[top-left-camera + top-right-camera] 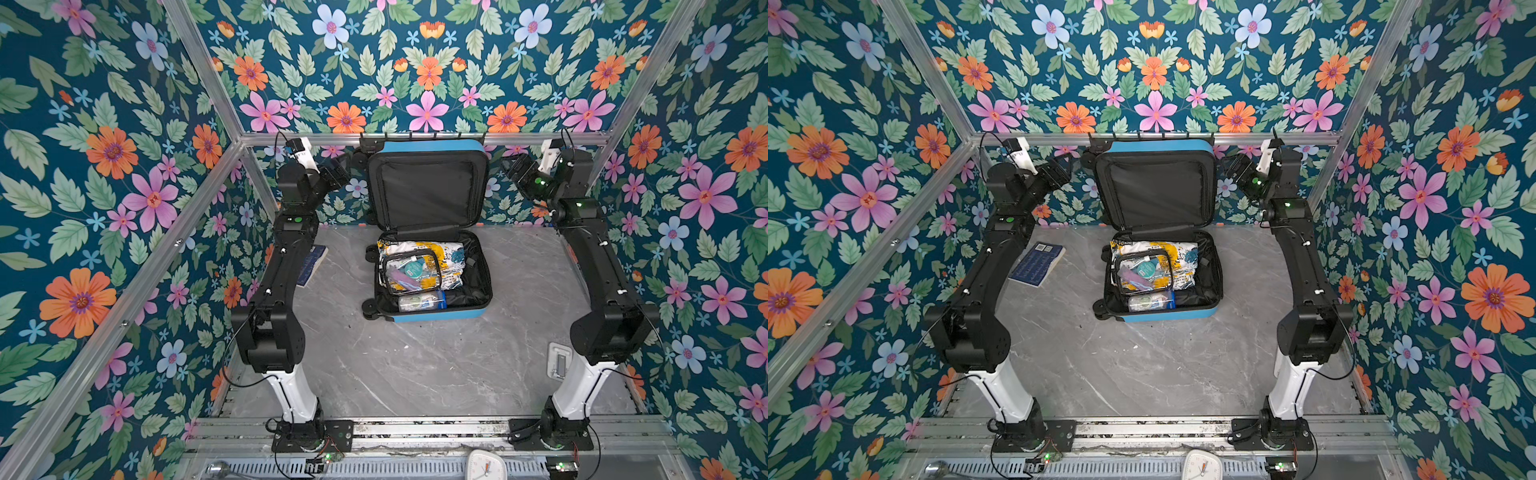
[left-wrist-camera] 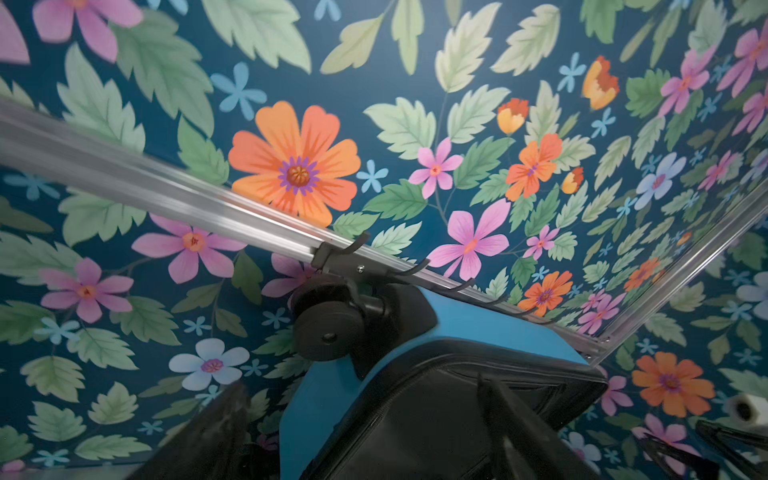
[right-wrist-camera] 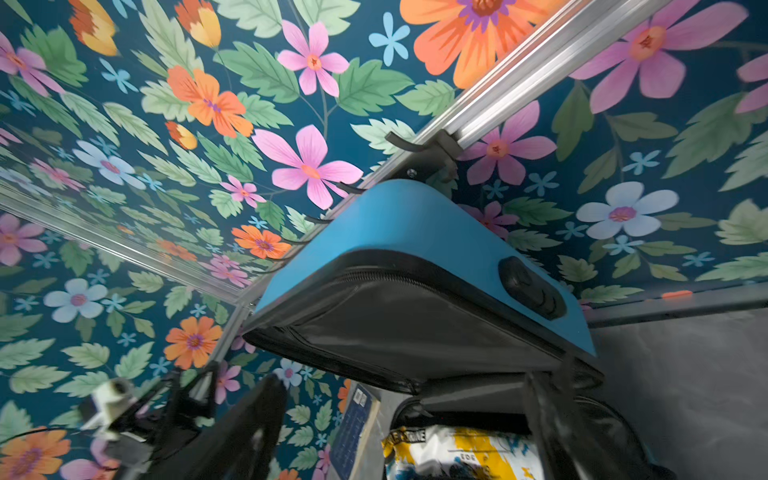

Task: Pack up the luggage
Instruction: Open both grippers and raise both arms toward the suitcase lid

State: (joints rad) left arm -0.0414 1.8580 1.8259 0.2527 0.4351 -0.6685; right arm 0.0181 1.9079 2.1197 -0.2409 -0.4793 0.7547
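Bright-blue hard-shell luggage point(image 1: 440, 314), seemingly ready for closing.
Spread, empty: left pincer point(image 1: 345, 166), right pincer point(image 1: 509, 164), nine and three o'clock of raised lid point(image 1: 426, 191).

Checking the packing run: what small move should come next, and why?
Probably bring the left claw and right claw, both open, inward onto the upright lid to tip it shut: they flank its top corners, and the luggage already holds bags. The book lies outside, though.
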